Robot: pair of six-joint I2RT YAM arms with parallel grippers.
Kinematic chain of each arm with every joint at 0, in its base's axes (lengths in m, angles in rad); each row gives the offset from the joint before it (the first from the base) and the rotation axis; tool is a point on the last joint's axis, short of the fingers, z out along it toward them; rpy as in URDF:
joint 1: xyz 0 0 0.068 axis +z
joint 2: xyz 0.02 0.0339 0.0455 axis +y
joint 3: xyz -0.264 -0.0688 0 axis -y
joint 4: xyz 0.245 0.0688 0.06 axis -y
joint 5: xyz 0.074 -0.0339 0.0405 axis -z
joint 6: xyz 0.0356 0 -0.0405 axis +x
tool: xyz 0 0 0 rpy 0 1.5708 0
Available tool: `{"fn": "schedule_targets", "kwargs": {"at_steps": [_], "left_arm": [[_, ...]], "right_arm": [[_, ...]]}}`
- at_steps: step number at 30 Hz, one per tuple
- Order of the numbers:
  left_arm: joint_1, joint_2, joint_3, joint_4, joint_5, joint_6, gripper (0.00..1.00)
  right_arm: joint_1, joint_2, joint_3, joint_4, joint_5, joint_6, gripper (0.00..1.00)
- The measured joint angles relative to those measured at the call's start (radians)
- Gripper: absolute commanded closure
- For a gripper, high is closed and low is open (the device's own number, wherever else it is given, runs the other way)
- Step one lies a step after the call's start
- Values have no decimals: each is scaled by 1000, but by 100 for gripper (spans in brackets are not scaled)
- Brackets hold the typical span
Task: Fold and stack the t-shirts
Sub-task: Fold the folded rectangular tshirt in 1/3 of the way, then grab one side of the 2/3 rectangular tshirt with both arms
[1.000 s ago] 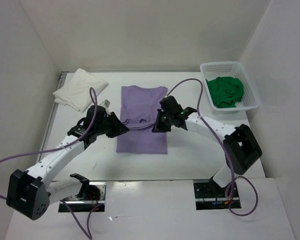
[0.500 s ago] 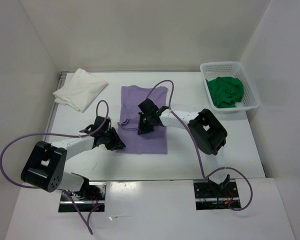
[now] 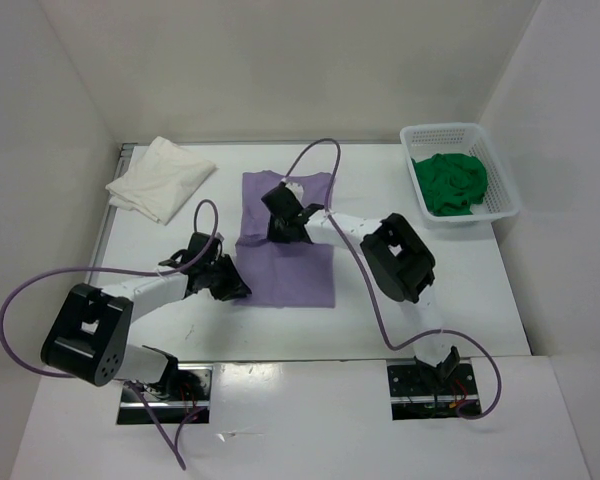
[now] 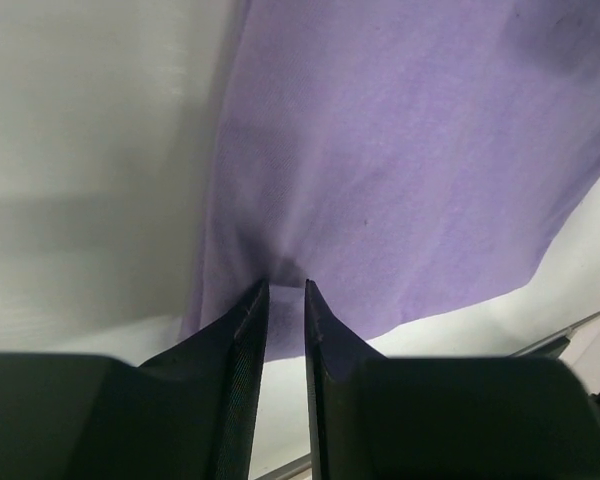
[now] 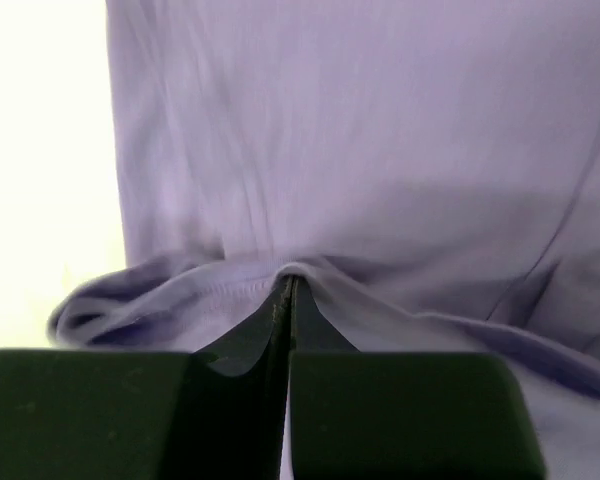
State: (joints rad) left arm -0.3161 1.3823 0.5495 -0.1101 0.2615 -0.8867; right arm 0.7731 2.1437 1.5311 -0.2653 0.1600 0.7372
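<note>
Right jaws pressed together, pinching a raised fold on the lavender t-shirt (image 3: 290, 268), far-left part. Left jaws narrowly apart, at its near-left edge, not gripping it. Shirt lies flat mid-bench (image 3: 480, 285). White t-shirt (image 3: 160, 178) sits at far-left corner. Green t-shirt (image 3: 452, 183) bunched in basket (image 3: 440, 128), far right.

No writing, label, brand, number or sign can be read in any of the three views; the purple t-shirt (image 3: 300, 285), the white t-shirt (image 3: 160, 178) and the green t-shirt (image 3: 452, 182) show plain cloth only. The basket (image 3: 501, 170) and the table (image 3: 380, 180) carry no legible mark either.
</note>
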Motion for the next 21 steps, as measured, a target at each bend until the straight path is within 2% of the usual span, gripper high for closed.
{"fn": "schedule_targets", "kwargs": {"at_steps": [3,9,11,15,18,19,21], "left_arm": [[0,-31,0,-36,-15,11,72],[0,-136,27,-145,-39,28,61],[1,-164,45,-165,-42,30,60],[13,-190,51,-179,-43,46,60],[30,-161,44,-183,-34,48,60],[36,-151,36,-185,-30,49,60],[55,-139,19,-196,-24,50,53]], "right_arm": [[-33,23,76,5,57,2,100],[-124,11,215,20,87,1,100],[-136,-44,150,22,66,2,100],[-128,-287,-200,29,-26,20,99],[-121,-499,-459,17,-102,47,83],[-120,-565,-531,7,-124,59,62],[-119,-673,-651,0,-166,88,46]]}}
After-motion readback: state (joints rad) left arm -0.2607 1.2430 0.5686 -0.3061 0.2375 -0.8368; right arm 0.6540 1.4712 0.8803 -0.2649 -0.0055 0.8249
